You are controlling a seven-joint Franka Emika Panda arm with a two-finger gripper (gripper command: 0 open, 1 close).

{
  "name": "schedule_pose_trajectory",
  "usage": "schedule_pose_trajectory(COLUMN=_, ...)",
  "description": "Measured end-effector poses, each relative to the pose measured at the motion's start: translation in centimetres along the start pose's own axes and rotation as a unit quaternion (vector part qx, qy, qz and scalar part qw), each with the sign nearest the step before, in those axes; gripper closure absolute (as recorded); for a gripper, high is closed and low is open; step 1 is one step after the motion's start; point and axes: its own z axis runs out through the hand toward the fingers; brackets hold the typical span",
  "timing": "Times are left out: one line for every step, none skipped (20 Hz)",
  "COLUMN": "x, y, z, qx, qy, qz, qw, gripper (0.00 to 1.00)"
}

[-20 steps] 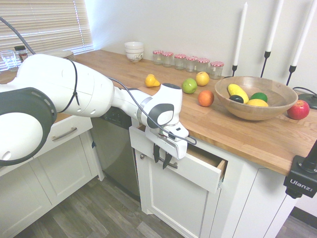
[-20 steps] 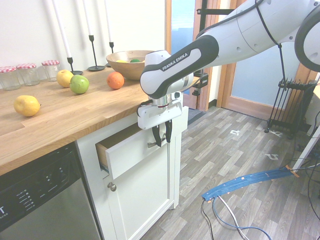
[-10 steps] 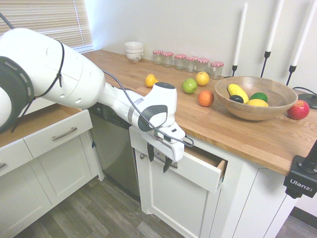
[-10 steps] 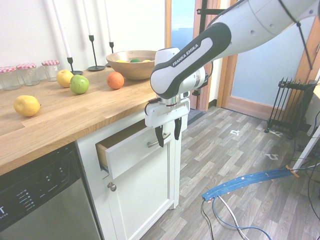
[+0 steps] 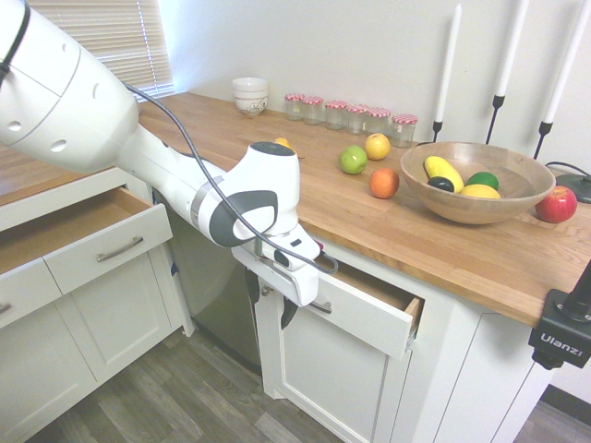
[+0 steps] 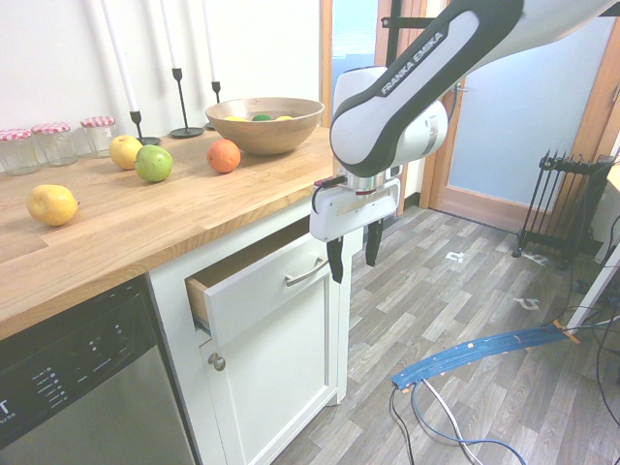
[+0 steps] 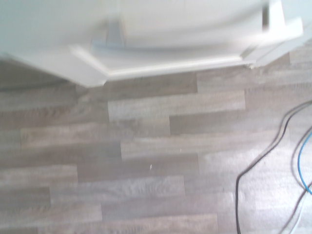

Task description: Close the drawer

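Wooden countertop (image 5: pixel 443 245), fruit bowl (image 5: pixel 466 183), jars (image 5: pixel 351 116), candlesticks (image 5: pixel 447 69)

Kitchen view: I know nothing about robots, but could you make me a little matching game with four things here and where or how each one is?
Things:
1. gripper
2. wide drawer
3. jars
4. white bowls

States:
A. stacked at the counter's corner, near the blinds
B. pulled out, wooden floor showing
C. open, holding nothing
D. in a row by the wall, red-checked lids

Pairs: 1-C, 2-B, 3-D, 4-A
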Motion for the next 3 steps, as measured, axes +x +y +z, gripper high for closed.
schedule_pose_trajectory(x=-0.8, y=0.7, z=-0.2, qx=0.000, qy=0.000, qz=-0.003, qw=1.000, gripper=0.00)
schedule_pose_trajectory(x=-1.7, y=1.5, z=-0.3, qx=0.000, qy=0.000, qz=-0.003, qw=1.000, gripper=0.00)
schedule_pose_trajectory(x=-2.5, y=2.5, z=-0.3, qx=-0.001, qy=-0.002, qz=-0.003, qw=1.000, gripper=0.00)
